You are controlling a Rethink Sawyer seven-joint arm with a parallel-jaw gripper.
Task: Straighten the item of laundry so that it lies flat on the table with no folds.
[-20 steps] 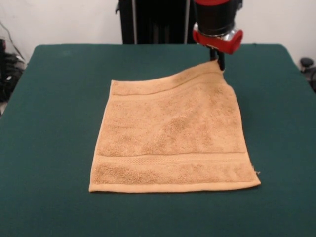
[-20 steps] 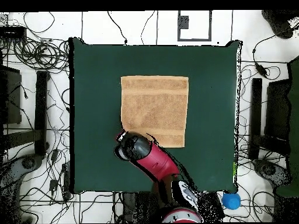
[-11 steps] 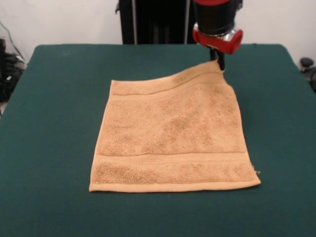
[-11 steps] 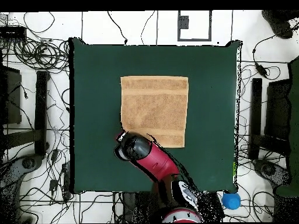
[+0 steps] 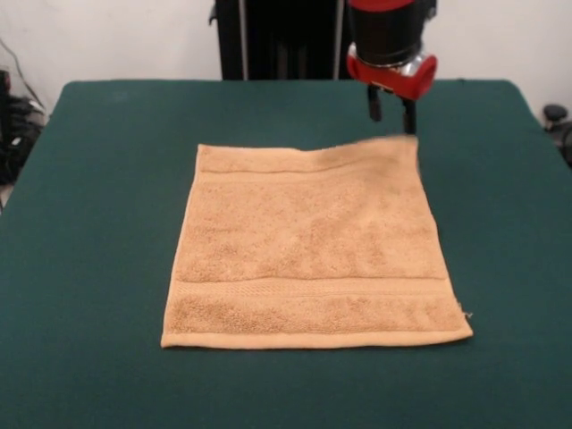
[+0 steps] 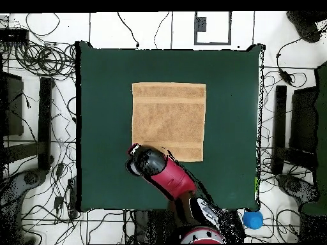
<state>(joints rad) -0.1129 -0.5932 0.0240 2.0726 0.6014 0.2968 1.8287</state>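
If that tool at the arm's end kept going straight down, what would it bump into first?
Probably the towel's far corner, or the green table right beside it. The open tool hangs just above that corner, and depth is hard to judge.

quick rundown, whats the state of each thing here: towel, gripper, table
towel: mostly spread on the table, far corner still dropping, no folds showing, not held by anything
gripper: open, empty, raised just above the towel's far corner
table: covered in dark green cloth, bears only the towel
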